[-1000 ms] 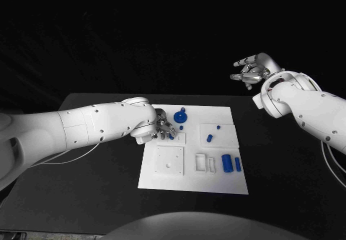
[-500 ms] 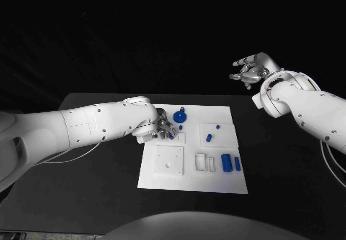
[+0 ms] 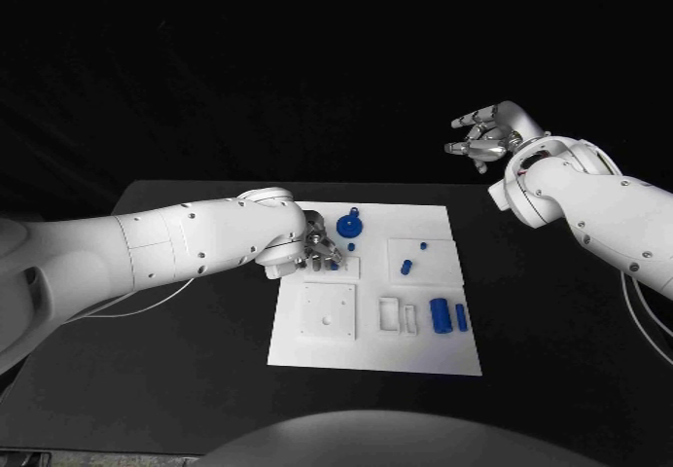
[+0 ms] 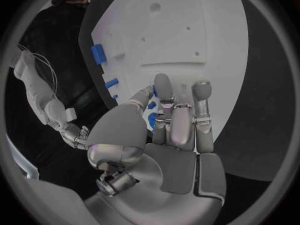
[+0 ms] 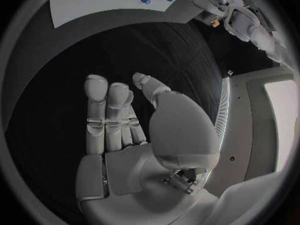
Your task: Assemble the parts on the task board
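Left hand [image 3: 311,251] lowered at the board's [image 3: 435,350] left edge; right hand [image 3: 486,134] raised clear of the worktop [image 3: 183,389].

The left fingers [image 4: 164,87] are curled over the board, with small blue parts [image 4: 152,118] seen just beside them; whether a part is grasped cannot be told. The right hand is held high beyond the worktop's far right corner, fingers close together and partly curled, nothing in it. A round blue part [image 3: 351,229] lies near the board's far edge, and 2 blue bars [image 3: 449,317] lie side by side towards its near right.
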